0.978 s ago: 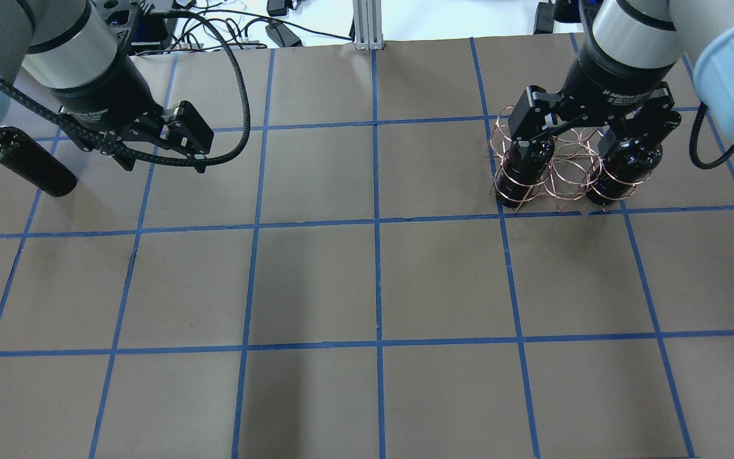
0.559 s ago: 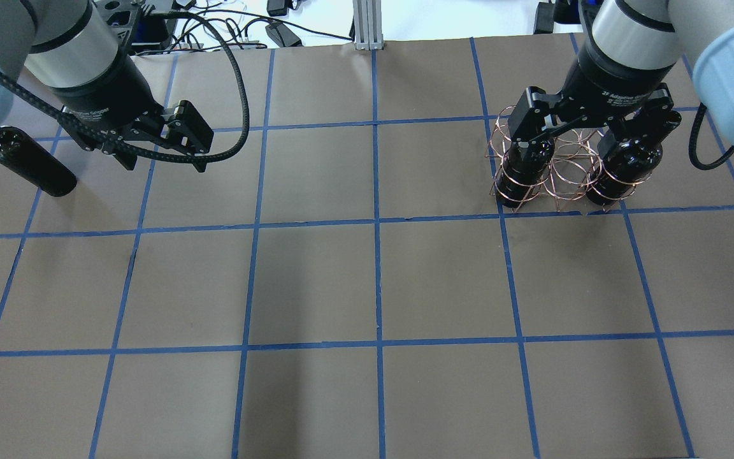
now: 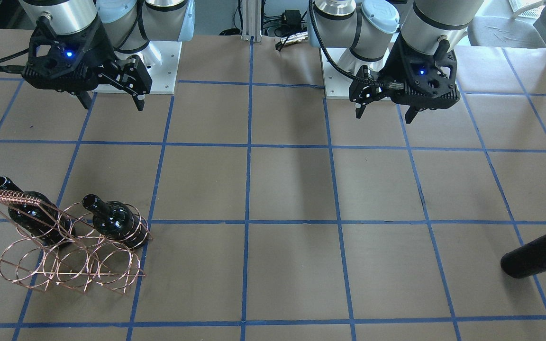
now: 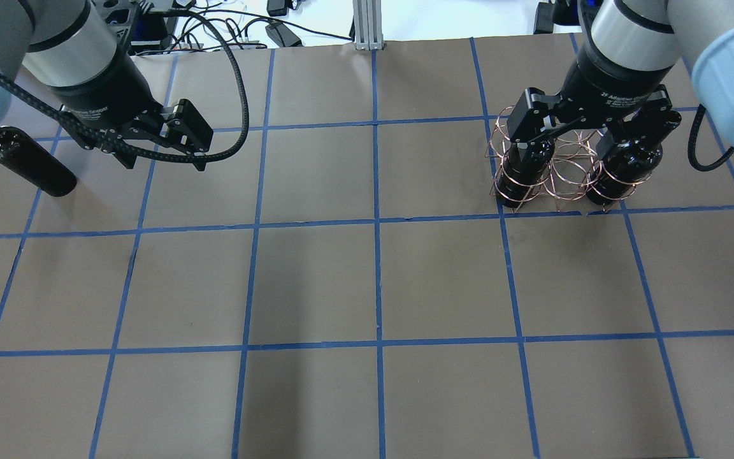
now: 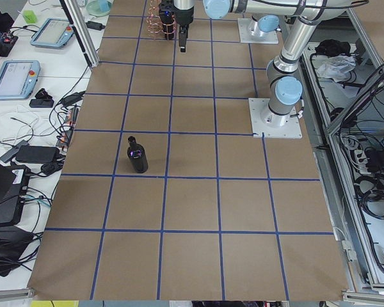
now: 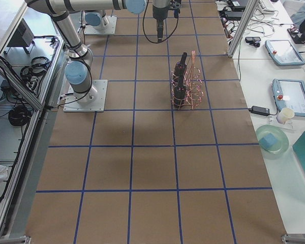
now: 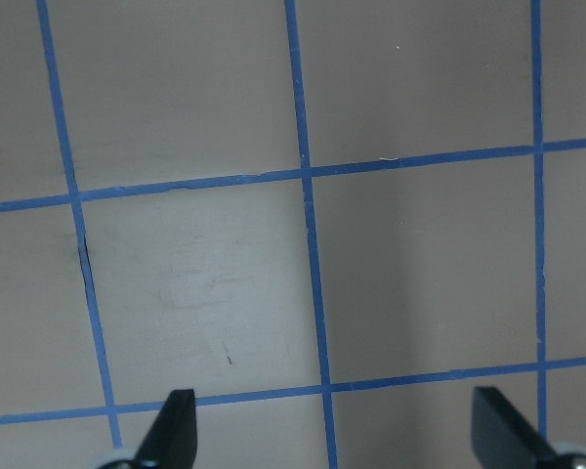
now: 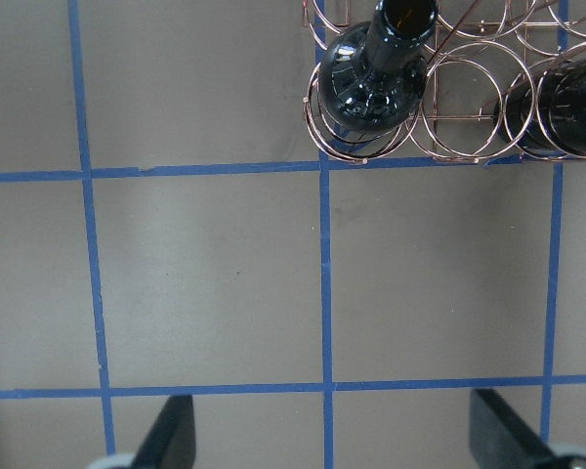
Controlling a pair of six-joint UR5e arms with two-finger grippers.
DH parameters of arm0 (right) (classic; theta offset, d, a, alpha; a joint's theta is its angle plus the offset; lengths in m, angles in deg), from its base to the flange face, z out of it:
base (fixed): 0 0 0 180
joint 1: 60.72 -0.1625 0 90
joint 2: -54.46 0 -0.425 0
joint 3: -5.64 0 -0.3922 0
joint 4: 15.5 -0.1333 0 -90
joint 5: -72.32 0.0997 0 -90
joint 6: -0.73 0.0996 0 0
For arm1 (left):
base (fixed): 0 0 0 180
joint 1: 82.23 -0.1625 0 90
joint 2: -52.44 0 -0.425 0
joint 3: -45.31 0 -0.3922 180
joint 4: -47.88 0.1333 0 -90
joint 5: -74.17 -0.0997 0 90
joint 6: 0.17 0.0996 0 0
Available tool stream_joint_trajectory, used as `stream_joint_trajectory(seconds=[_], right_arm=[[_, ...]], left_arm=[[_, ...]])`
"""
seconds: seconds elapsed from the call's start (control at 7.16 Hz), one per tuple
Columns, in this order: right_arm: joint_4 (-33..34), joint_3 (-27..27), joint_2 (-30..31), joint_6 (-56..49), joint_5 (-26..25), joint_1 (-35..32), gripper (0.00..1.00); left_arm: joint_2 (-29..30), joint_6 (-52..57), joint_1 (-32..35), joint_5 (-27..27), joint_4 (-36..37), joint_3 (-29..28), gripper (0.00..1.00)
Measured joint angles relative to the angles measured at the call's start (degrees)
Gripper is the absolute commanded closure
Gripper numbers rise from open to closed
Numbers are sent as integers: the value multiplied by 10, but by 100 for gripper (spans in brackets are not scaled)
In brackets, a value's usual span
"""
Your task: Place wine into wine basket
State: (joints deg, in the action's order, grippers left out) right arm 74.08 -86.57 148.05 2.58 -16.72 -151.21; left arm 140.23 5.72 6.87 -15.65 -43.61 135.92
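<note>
Your left tool (image 3: 383, 115) hangs over bare counter (image 3: 292, 189), fingers spread wide with nothing between them. Its wrist camera shows only brown surface and blue tape lines (image 7: 308, 254) below.

Your right tool (image 3: 112, 102) is the same: spread apart, holding nothing, raised over the counter on the robot's side of the wine basket (image 3: 69, 248). From its wrist camera the basket sits right at the top edge of view.

Now the wine (image 3: 536, 255): it stands upright on the counter out at the robot's left end, toward the operators' edge. It's well apart from your left tool and a long way from the basket.

The basket stands at the opposite end, copper wire rings in two rows, its coiled handle slanting across the top. In the row nearer the robot, a first racked bottle (image 3: 29, 217) and a second racked bottle (image 3: 114, 222) stand upright, necks up, mouths open. Each sits in an end ring with one ring between them. Neither tool touches a bottle or the basket.
</note>
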Motion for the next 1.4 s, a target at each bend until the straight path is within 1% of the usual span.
stream_joint_trajectory(seconds=[0.28, 0.42, 0.7, 0.98, 1.12, 1.4], right_arm=[[0, -1, 0, 0, 1, 0, 0], [0, -2, 0, 0, 1, 0, 0], [0, -2, 0, 0, -1, 0, 0], [0, -2, 0, 0, -4, 1, 0], [0, -2, 0, 0, -4, 1, 0], [0, -2, 0, 0, -3, 1, 0]], left_arm=[[0, 6, -9, -4, -1, -1, 0], [2, 30, -30, -3, 0, -1, 0], [17, 124, -113, -1, 7, -10, 0], [44, 247, -212, -2, 51, -22, 0], [65, 286, -247, -3, 69, -33, 0], [114, 317, -299, -3, 80, -75, 0]])
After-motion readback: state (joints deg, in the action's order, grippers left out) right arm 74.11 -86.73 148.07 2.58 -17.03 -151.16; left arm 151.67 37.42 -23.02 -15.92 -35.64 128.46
